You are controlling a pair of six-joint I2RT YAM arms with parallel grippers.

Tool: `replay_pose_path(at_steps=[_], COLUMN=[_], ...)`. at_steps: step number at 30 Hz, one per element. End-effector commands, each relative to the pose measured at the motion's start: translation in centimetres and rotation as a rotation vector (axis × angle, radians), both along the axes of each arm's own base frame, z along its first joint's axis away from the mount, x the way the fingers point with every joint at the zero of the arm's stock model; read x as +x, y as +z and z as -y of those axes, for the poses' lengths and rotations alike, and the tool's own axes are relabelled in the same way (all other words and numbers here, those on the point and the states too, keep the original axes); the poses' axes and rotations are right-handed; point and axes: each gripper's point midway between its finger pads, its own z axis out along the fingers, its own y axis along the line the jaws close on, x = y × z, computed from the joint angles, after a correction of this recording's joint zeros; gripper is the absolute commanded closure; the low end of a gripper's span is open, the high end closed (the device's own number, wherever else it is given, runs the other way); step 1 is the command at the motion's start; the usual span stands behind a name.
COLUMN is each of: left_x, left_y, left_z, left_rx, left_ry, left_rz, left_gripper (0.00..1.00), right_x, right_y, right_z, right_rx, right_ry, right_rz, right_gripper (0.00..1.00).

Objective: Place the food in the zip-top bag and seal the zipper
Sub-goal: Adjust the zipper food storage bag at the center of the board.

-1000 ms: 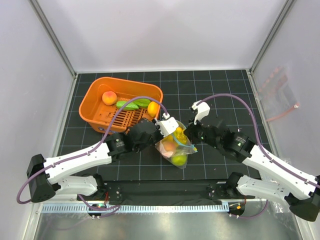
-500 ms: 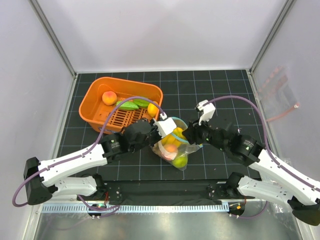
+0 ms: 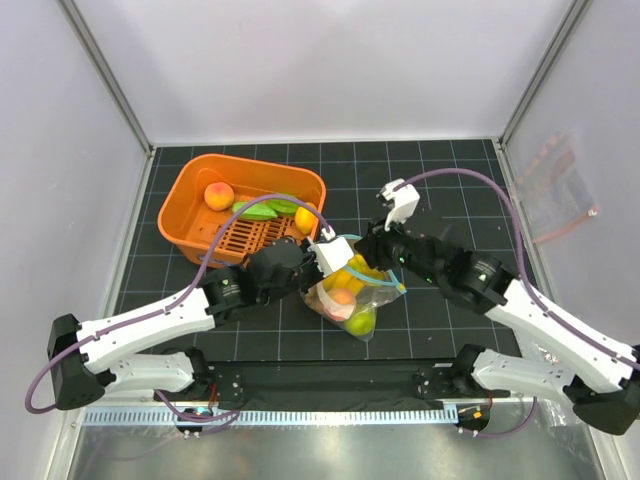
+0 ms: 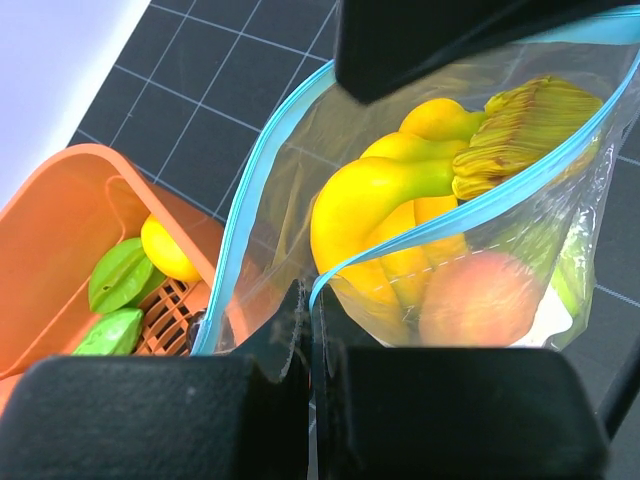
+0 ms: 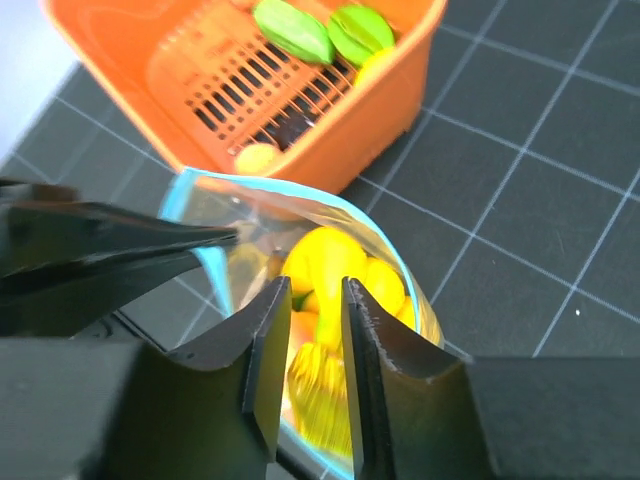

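Note:
The clear zip-top bag [image 3: 353, 295] stands open between the two arms. It holds a yellow banana [image 4: 395, 190], a peach [image 4: 480, 300] and green pieces. My left gripper [image 4: 312, 295] is shut on the teal zipper [image 4: 262, 170] at the near rim of the bag's mouth; it also shows in the top view [image 3: 338, 270]. My right gripper [image 5: 315, 290] hangs just above the open mouth, jaws a little apart, with nothing between them; it also shows in the top view [image 3: 362, 253]. A peach [image 3: 218, 195], green pieces [image 3: 265, 209] and a lemon [image 3: 305, 218] lie in the orange basket [image 3: 190, 215].
The orange basket [image 5: 120, 60] stands just behind and left of the bag, close to both grippers. A second clear bag with a pink-red strip [image 3: 562, 195] lies against the right wall. White walls close in the black gridded mat [image 3: 450, 180].
My right gripper has risen from the bag's rim to above its open mouth. My left gripper has kept its hold on the zipper.

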Motion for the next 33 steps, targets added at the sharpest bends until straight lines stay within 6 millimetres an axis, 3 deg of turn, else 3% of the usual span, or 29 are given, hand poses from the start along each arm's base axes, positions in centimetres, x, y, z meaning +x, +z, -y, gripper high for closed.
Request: replay_pose_path(at_steps=[1, 2, 4, 7, 10, 17, 20, 21, 26, 29, 33], left_x=[0.4, 0.4, 0.5, 0.7, 1.0, 1.1, 1.0, 1.0, 0.8, 0.8, 0.9], left_y=[1.5, 1.5, 1.4, 1.6, 1.7, 1.7, 1.9, 1.9, 2.2, 2.0, 1.9], left_z=[0.3, 0.2, 0.1, -0.1, -0.5, -0.7, -0.7, -0.8, -1.0, -0.9, -0.9], left_rx=[-0.047, -0.045, -0.045, -0.051, -0.057, -0.056, -0.060, -0.061, -0.069, -0.065, -0.061], left_ry=[0.005, 0.009, 0.020, 0.040, 0.065, 0.077, 0.071, 0.071, 0.068, 0.067, 0.067], left_rz=[0.035, 0.037, 0.037, 0.039, 0.043, 0.046, 0.049, 0.051, 0.057, 0.055, 0.052], left_gripper=[1.00, 1.00, 1.00, 1.00, 1.00, 1.00, 1.00, 1.00, 1.00, 1.00, 1.00], right_x=[1.6, 1.9, 2.0, 1.0, 0.4, 0.5, 0.7, 0.7, 1.4, 1.3, 1.9], right_y=[-3.2, -4.5, -9.2, -11.1, -10.1, -4.1, -3.0, -2.9, -4.6, -5.9, -8.1], right_z=[-0.7, -0.8, -1.8, -3.1, -3.6, -3.3, -2.6, -2.2, 0.1, 0.1, 0.3], right_rx=[-0.060, -0.073, -0.123, -0.156, -0.135, -0.032, -0.031, -0.036, -0.109, -0.146, -0.219], right_ry=[-0.060, -0.077, -0.075, -0.038, -0.024, -0.016, -0.038, -0.050, -0.149, -0.141, -0.162], right_rz=[-0.038, -0.058, -0.151, -0.202, -0.180, -0.074, -0.053, -0.048, -0.040, -0.057, -0.086], right_gripper=[0.68, 0.70, 0.75, 0.79, 0.79, 0.79, 0.76, 0.67, 0.50, 0.39, 0.31])
